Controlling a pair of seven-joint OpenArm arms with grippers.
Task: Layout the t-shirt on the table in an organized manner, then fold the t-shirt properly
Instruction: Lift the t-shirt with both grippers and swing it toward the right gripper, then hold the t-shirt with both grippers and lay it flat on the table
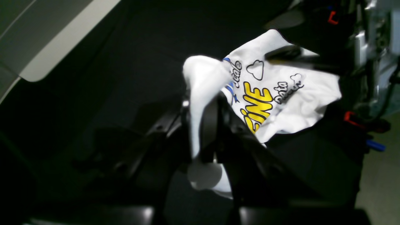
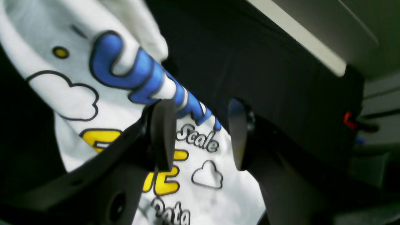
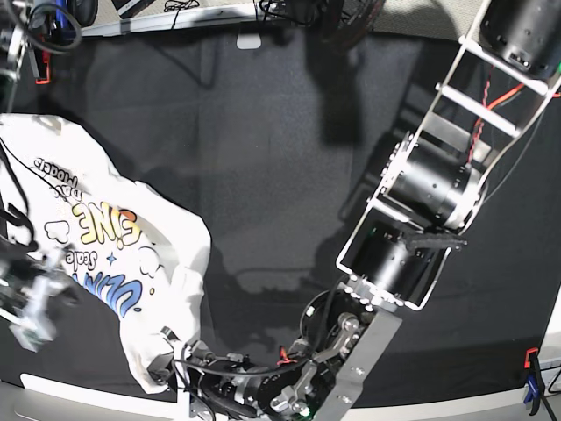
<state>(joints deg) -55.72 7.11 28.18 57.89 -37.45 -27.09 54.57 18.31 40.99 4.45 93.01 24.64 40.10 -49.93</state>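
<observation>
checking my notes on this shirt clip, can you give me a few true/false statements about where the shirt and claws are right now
1. The left claw is shut on white fabric of the t-shirt. True.
2. The right claw is clamped tight on the shirt. False: its jaws stand apart, with the printed cloth behind them.
3. The t-shirt lies flat and neatly spread. False: it is bunched and draped, partly lifted.
4. The shirt's print faces up in the base view. True.
5. The table is covered in black cloth. True.
6. The shirt sits at the table's centre. False: it is toward the base view's left side.
</observation>
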